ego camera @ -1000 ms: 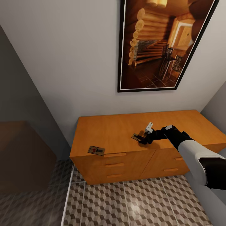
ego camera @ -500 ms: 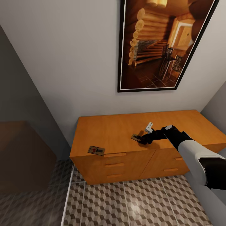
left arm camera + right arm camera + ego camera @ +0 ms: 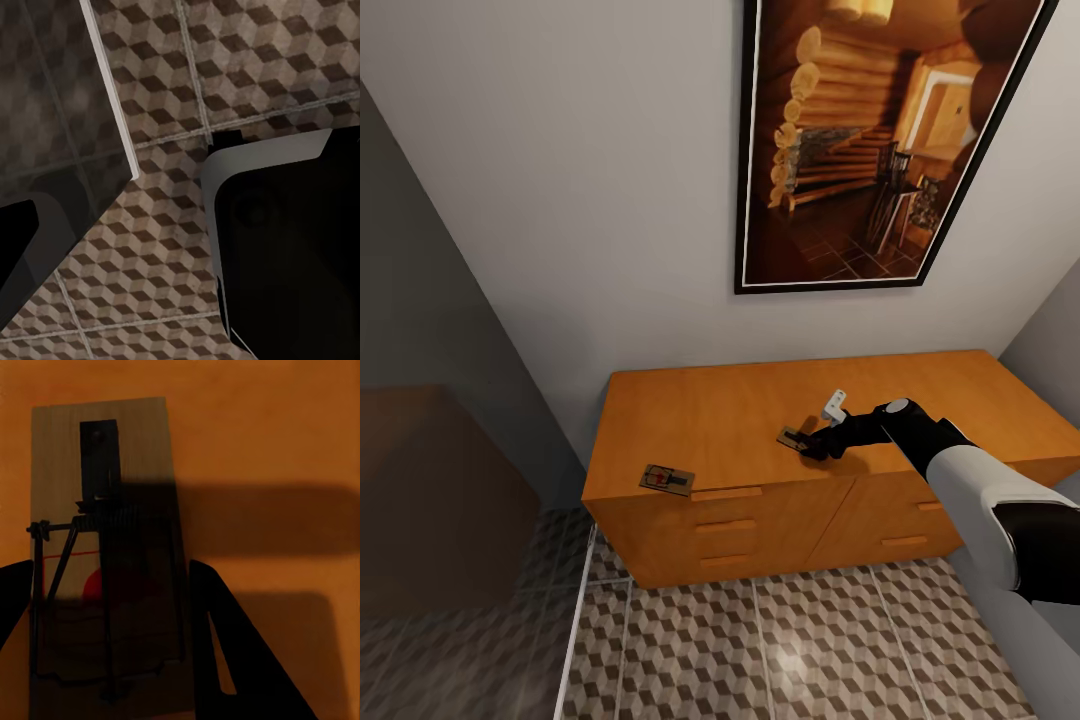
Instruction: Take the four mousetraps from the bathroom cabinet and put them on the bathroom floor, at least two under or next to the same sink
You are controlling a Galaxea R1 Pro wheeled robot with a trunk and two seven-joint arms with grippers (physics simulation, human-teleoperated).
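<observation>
On the cabinet [image 3: 760, 420] top, the right gripper [image 3: 807, 447] has its jaws spread either side of a mousetrap [image 3: 105, 547]; whether they pinch it I cannot tell. A second mousetrap [image 3: 666, 480] lies at the cabinet's front left corner, and a framed picture [image 3: 880, 140] hangs on the wall above. The left gripper's jaws are open, over the bathroom floor [image 3: 225, 60].

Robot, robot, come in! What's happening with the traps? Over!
Right gripper straddling a trap, jaws open. Second trap at cabinet front edge. Nothing blocking.

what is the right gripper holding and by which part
The right gripper straddles the near end of a small brown wooden mousetrap on the orange-brown cabinet top; whether it is gripped cannot be told.
</observation>
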